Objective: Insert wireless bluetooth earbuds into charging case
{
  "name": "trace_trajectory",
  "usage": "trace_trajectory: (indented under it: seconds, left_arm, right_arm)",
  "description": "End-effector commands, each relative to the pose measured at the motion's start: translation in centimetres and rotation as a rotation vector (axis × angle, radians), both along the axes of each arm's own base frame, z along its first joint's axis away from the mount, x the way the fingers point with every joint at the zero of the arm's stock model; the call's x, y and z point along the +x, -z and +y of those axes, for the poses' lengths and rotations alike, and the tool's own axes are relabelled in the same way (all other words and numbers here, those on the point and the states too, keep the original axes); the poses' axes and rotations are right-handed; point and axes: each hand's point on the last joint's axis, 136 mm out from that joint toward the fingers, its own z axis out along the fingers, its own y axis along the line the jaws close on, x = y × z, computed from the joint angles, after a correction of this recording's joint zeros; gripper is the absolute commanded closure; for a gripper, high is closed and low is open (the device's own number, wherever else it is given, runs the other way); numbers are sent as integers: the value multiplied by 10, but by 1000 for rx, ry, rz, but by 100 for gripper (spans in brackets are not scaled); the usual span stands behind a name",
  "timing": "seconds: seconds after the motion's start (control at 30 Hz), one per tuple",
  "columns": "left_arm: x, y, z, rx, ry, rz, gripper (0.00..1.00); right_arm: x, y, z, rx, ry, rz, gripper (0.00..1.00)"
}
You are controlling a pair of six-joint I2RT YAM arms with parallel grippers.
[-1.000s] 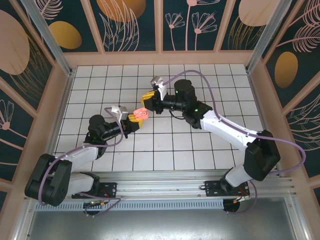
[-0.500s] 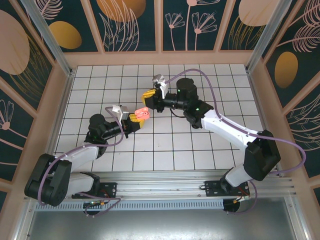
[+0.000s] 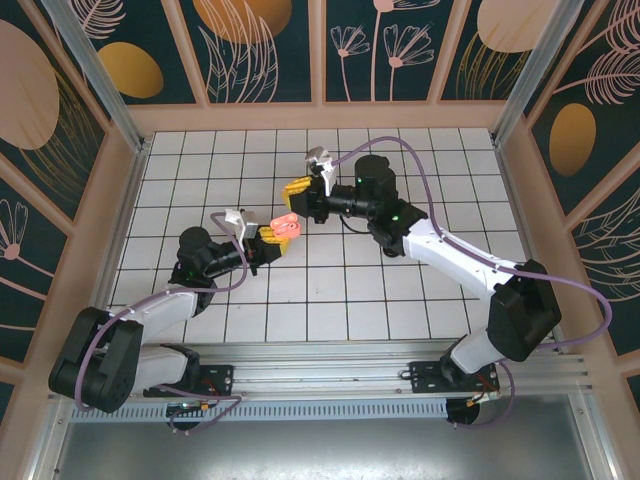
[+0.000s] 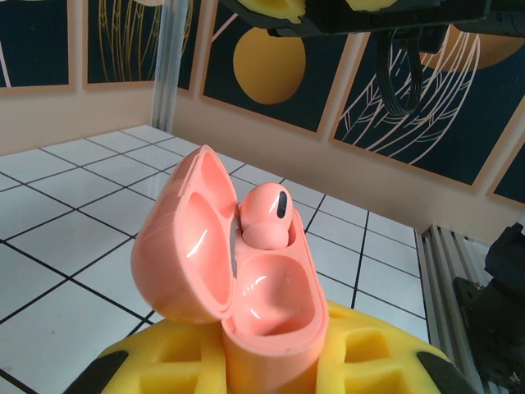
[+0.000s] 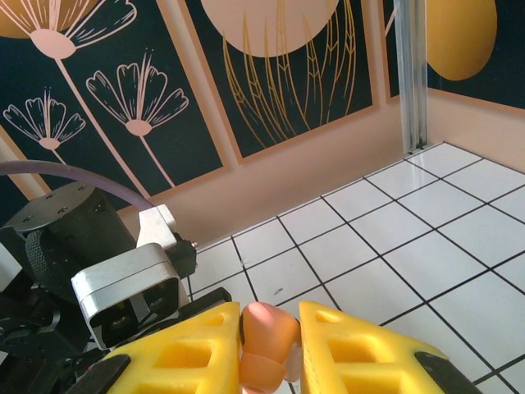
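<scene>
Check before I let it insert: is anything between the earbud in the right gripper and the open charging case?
Nothing visible. The charging case, in the left gripper, has its lid swung back; one earbud sits in the far socket, and the near socket is bare. The right gripper holds the second earbud apart from it.

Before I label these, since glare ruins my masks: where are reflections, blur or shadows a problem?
Left wrist: the charging case is sharp, with white glare streaks inside its lid and cup; the wall behind is soft. Right wrist: the earbud at the bottom edge is slightly soft. Top external: even light, only faint shadows on the table.
</scene>
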Motion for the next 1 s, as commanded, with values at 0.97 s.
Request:
trace_trajectory:
  seconds: [0.97]
  left_arm:
    - [-16,-20,-7,18,50,-203,92]
  right_arm:
    - [-33,-7,-8,52,-124,-54,79]
